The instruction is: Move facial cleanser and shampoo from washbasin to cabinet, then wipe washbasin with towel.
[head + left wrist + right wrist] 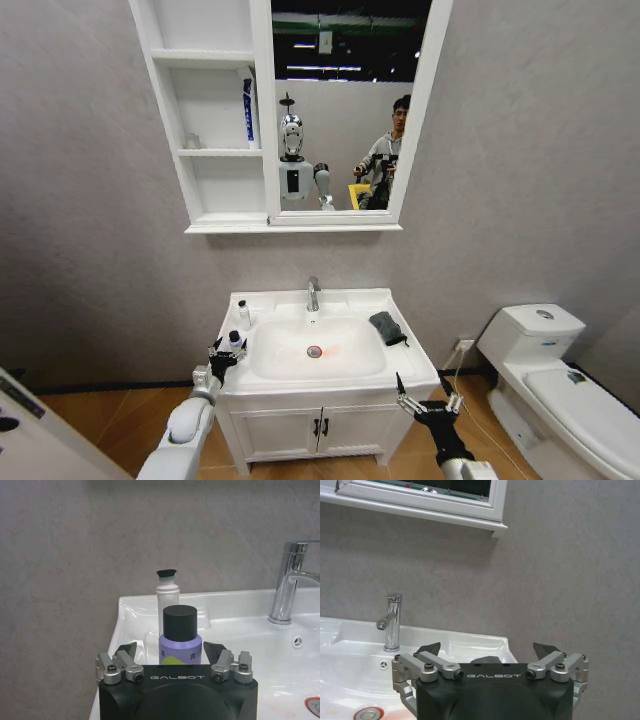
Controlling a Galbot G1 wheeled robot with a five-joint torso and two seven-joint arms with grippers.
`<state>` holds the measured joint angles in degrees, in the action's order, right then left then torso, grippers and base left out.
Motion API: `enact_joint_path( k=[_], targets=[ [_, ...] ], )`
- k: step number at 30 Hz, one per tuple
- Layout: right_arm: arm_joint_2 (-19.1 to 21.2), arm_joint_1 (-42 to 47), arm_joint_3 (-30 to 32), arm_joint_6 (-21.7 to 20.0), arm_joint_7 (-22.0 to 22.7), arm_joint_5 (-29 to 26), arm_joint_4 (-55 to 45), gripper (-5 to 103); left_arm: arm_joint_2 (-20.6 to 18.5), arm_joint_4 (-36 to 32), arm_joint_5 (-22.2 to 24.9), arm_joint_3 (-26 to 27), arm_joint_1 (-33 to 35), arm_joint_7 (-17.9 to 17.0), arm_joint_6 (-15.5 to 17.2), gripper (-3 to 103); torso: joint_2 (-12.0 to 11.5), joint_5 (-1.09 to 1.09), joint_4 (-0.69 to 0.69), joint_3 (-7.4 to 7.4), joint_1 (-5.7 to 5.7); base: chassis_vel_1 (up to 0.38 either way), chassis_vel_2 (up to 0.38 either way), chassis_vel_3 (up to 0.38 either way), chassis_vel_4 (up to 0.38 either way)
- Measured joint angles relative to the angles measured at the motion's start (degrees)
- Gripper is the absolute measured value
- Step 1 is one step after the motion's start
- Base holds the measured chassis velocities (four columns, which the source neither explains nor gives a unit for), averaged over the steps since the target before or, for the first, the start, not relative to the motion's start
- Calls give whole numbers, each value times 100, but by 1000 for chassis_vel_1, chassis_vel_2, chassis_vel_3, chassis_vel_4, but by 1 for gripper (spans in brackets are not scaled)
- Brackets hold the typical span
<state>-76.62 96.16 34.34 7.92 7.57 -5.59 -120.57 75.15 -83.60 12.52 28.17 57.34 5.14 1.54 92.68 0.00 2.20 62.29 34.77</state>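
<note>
the purple bottle with the black cap [180,637], which i take to be the shampoo, stands upright on the left ledge of the washbasin [330,385], at the front. just behind it on the same ledge is a slimmer white bottle with a dark cap [167,592], probably the facial cleanser. in the wrist view my left gripper [178,652] has its 2 fingers spread, 1 on each side of the purple bottle with a gap at both sides, so it is released and not yet gripping. in the head view the left gripper [227,356] sits at the basin's left front edge.

the towel [387,327] lies crumpled on the right ledge, untouched. my right gripper [429,404] hangs low in front of the basin's right corner, fingers spread and holding nothing, parked.

the cabinet [210,120] hangs on the wall above; its middle niche already holds a blue and white tube [248,113] standing at the right side, plus a small clear thing i cannot identify.

i judge this as the first move, the grasp on the shampoo. next it calls for closing squarely on the bottle body below the cap, then lifting straight up so the bottle behind is not knocked, and a long reach up to a niche.
</note>
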Motion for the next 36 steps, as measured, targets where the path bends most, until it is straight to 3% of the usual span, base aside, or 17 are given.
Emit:
enact_joint_path(
  k=[8, 16, 22, 25, 26, 29, 30, 32, 33, 35, 36],
  targets=[
    [1, -17, -25, 45, -6, -76, 21, 100, 57, -77, -47, 33, 105, 60, -34, 46, 0, 0, 0, 0, 0, 0, 0, 0, 0],
    [6, -38, -33, 48, -8, -92, 40, 100, -42, -378, 66, 52, 189, 125, 127, 42, 0, -1, 0, 0, 0, 0, 0, 0, 0],
    [1, -81, -77, 18, 14, -137, 41, 100, -558, -1164, 563, 77, 275, 42, 554, 42, 0, 0, 0, 0, 0, 0, 0, 0, 0],
    [8, -87, -86, -24, 23, -175, 50, 100, -1135, -1930, 1103, 108, 276, -36, 972, 42, 0, 0, -1, 0, 0, 0, 0, 0, 0],
    [8, -87, -86, -24, 23, -175, 50, 100, -1135, -1930, 1103, 108, 276, -36, 972, 42, 0, 0, -1, 0, 0, 0, 0, 0, 0],
    [20, -86, -95, -25, -7, -167, 98, 100, -1912, -2650, 2227, 112, -39, -275, 1553, 42, 0, 1, 0, -1, -2, 0, 0, 0, 0],
    [20, -86, -95, -25, -7, -167, 98, 100, -1912, -2650, 2227, 112, -39, -275, 1553, 42, 0, 1, 0, -1, -2, 0, 0, 0, 0],
    [6, -88, -109, 2, -34, -159, 158, 100, -2518, -2855, 3271, 66, -482, -609, 2060, 42, 0, -2, -1, 0, -1, 0, 0, 0, 0],
    [6, -88, -109, 2, -34, -159, 158, 100, -2518, -2855, 3271, 66, -482, -609, 2060, 42, 0, -2, -1, 0, -1, 0, 0, 0, 0],
    [-4, -104, -114, 41, -50, -151, 230, 100, -3045, -2877, 3949, -63, -1081, -876, 2421, 42, 0, -1, 0, 0, -1, 0, 0, 0, 0],
    [-4, -104, -114, 41, -50, -151, 230, 100, -3045, -2877, 3949, -63, -1081, -876, 2421, 42, 0, -1, 0, 0, -1, 0, 0, 0, 0]
  ],
)
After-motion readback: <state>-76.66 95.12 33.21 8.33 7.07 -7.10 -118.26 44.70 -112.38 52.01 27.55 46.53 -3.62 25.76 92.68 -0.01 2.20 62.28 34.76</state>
